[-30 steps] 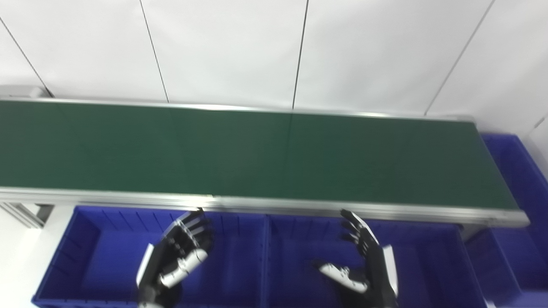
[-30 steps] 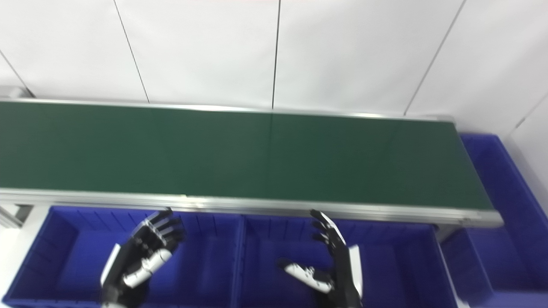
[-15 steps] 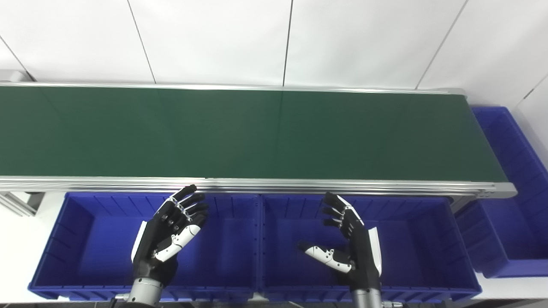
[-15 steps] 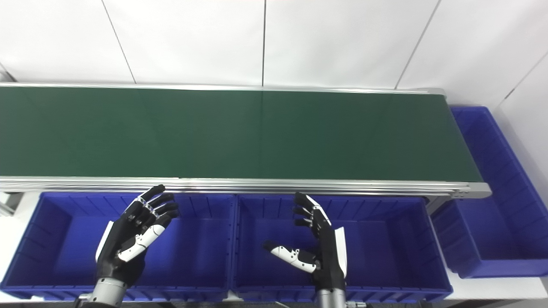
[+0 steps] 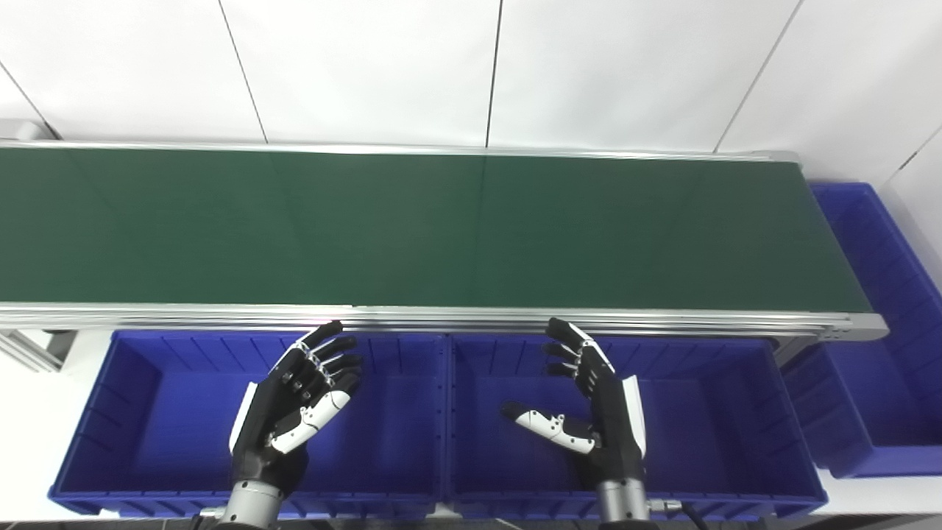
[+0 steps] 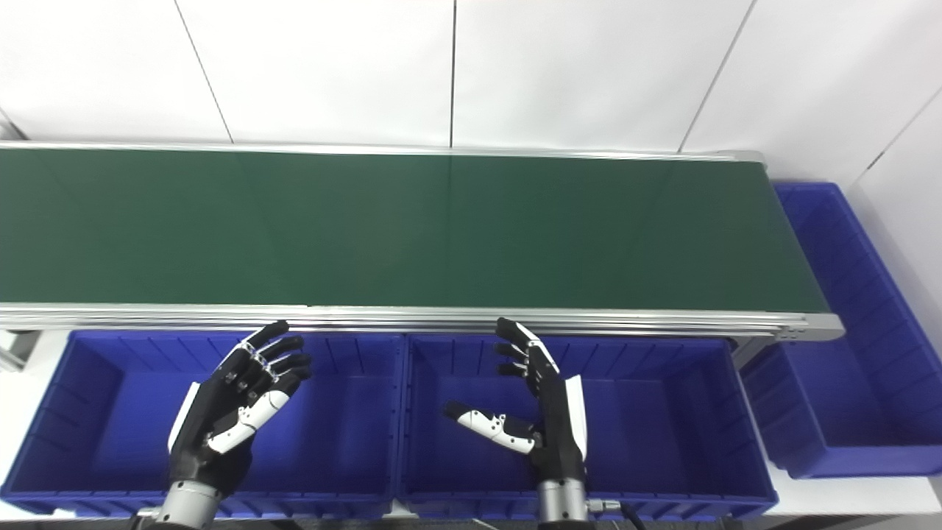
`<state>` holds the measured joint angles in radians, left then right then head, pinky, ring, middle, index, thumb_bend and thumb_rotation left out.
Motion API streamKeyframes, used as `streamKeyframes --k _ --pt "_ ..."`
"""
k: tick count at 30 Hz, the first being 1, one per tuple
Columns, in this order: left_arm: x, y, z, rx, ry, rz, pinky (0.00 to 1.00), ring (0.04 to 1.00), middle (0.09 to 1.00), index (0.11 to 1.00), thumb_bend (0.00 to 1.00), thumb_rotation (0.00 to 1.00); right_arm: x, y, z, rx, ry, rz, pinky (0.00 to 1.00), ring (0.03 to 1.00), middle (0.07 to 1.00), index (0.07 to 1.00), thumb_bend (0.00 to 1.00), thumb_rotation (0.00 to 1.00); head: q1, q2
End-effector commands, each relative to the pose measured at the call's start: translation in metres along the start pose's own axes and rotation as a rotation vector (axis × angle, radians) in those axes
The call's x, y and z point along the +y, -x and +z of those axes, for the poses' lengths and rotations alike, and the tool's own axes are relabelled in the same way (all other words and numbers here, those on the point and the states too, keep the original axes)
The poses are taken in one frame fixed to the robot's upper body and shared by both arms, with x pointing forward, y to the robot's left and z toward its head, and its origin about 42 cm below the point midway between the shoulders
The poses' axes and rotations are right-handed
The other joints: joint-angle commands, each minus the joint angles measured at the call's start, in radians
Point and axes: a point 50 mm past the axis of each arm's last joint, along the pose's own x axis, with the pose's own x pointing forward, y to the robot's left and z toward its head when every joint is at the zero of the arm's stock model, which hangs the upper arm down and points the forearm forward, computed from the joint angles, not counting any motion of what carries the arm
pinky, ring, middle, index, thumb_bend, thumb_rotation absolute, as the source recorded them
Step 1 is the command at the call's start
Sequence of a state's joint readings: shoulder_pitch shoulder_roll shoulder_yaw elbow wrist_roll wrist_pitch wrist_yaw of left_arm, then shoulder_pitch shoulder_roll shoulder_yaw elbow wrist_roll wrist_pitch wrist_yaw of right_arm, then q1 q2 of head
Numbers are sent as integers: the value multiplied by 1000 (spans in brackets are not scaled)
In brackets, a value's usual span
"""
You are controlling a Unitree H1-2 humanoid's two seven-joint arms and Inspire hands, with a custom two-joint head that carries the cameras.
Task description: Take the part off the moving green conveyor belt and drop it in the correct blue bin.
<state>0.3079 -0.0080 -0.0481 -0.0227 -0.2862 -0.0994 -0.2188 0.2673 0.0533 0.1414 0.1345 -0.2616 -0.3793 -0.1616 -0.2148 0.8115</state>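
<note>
Conveyor belt (image 5: 441, 228), green, with nothing visible on it (no part in either view). Just in front of the belt's near rail sit two blue bins side by side, left bin (image 5: 96, 412) and middle bin (image 5: 743, 427); a third blue bin (image 5: 883, 412) stands at the belt's right end. Left hand (image 5: 291, 412) and right hand (image 5: 596, 412) hover over the front bins, fingers spread, holding nothing.
</note>
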Motion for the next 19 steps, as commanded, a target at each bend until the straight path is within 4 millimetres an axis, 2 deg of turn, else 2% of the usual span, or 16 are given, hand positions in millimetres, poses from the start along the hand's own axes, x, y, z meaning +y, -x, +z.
streamKeyframes --k 1,7,19 --pt "-4 -2 6 -59 -24 -13 647 654 708 759 545 0 2 -7 7 -28 8 6 635 743 792 797 708 186 1 0" --pt "-5 1 2 -61 -39 -2 649 651 702 754 580 0 -1 -8 4 -1 -16 2 642 754 807 816 709 161 10 -20" --pt "-7 1 -1 -72 -45 8 648 654 702 750 567 0 -7 -4 -1 2 29 21 640 760 817 825 702 159 31 -31"
